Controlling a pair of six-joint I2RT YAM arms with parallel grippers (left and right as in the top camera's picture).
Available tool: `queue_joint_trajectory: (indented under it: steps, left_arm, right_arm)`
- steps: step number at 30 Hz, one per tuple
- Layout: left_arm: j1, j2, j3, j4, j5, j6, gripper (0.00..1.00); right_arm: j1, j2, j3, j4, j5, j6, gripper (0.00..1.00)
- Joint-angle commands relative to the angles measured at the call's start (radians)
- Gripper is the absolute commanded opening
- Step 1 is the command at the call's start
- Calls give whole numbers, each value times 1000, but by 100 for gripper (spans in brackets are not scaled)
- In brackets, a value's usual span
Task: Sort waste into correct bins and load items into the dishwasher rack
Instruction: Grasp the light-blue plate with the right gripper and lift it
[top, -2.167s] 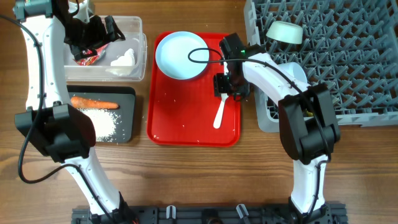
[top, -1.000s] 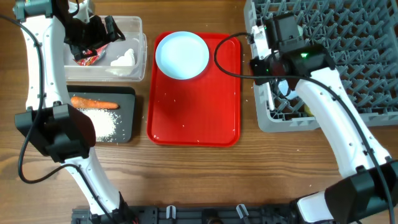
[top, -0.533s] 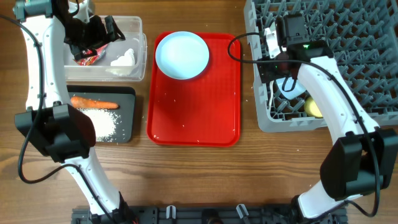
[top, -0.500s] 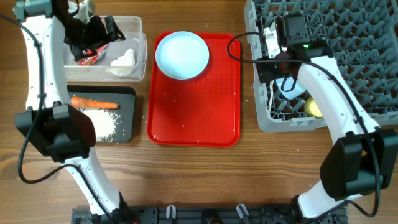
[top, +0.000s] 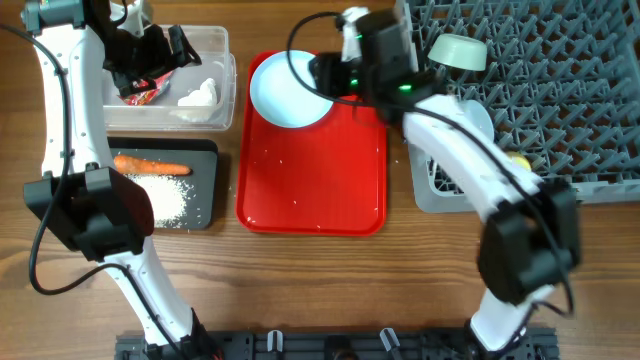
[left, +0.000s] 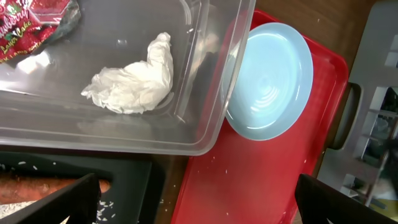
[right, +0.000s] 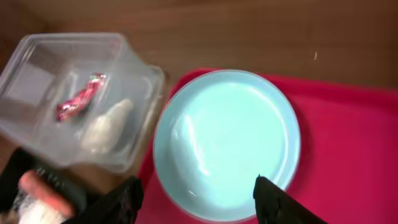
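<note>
The grey dishwasher rack (top: 570, 90) fills the upper right. The red tray (top: 312, 190) lies in the middle. At upper left the clear tub (top: 215, 42) holds a tissue (top: 198, 95) and a red wrapper (top: 143, 94). The black tray (top: 205, 165) below holds a carrot (top: 150, 167) and rice (top: 165, 202). The light blue plate (top: 285, 98) sits at the red tray's top, and a pale green bowl (top: 458, 50) is in the rack. The right gripper (right: 196, 186), over the plate, and the left gripper (left: 198, 180), over the tub, are spread wide, holding nothing.

Lab: robot arms (top: 452, 142), wooden table (top: 300, 290)
</note>
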Motion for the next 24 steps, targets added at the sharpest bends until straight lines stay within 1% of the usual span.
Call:
queue_joint_trajectory:
  steps: [1, 5, 8, 13, 16, 17, 19, 20, 24]
  left_arm:
    - [7, -18, 3, 0, 2, -10, 100]
    - [7, -18, 3, 0, 2, -10, 100]
    - [7, -18, 3, 0, 2, -10, 100]
    - [7, -18, 3, 0, 2, -10, 100]
    - [7, -18, 3, 0, 2, -10, 100]
    - [7, -18, 3, 0, 2, -10, 100]
    - [7, -18, 3, 0, 2, -10, 100]
    - [7, -18, 3, 0, 2, -10, 100]
    - [7, -18, 3, 0, 2, -10, 100]
  right_arm:
    - [7, 183, 2, 39, 33, 210, 60]
    - [-1, 214, 2, 39, 47, 235, 56]
    - [1, 239, 2, 36, 79, 304, 47]
    - [2, 280, 2, 10, 36, 392, 31]
    - [21, 286, 2, -26, 32, 439, 28]
    - [31, 290, 2, -26, 32, 448, 24]
    - [34, 290, 2, -30, 23, 465, 7]
    - [34, 290, 2, -34, 5, 465, 4]
    - [3, 288, 2, -64, -107, 435, 4]
